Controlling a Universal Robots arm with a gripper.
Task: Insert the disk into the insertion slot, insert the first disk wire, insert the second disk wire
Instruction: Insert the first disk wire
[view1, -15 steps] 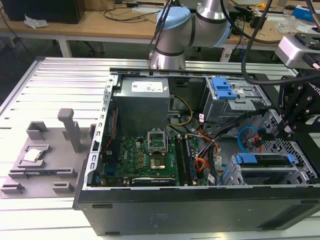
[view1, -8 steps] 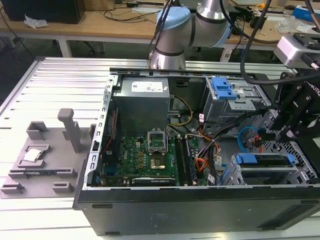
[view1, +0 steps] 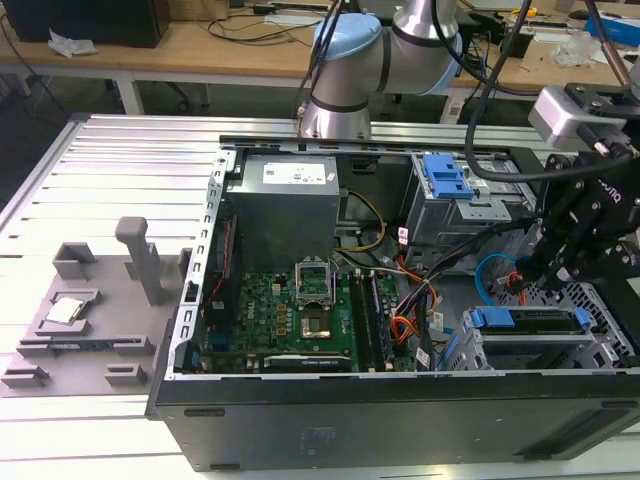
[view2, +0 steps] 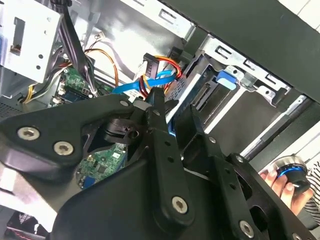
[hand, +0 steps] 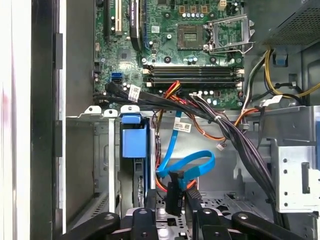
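The disk (view1: 530, 320) lies in the insertion slot (view1: 545, 352) at the case's front corner, on the exterior view's right, its blue carrier (hand: 134, 139) flush with the bay's rails. My gripper (view1: 522, 278) hangs just above the disk's rear end. It is part open around the black connector (hand: 173, 186) of a blue disk wire (hand: 192, 165) that loops up toward the motherboard. In the second wrist view the fingertips (view2: 156, 102) sit open just below that blue wire (view2: 145, 84). A second black connector (view2: 150, 61) with red, orange and yellow leads hangs loose beside it.
A taller grey cage with a blue latch (view1: 447, 178) stands behind the gripper. Black cable bundles (hand: 235, 135) cross between motherboard (view1: 300, 310) and bays. The power supply (view1: 290, 205) fills the rear. A person's hand (view2: 280, 181) grips a knob outside the case.
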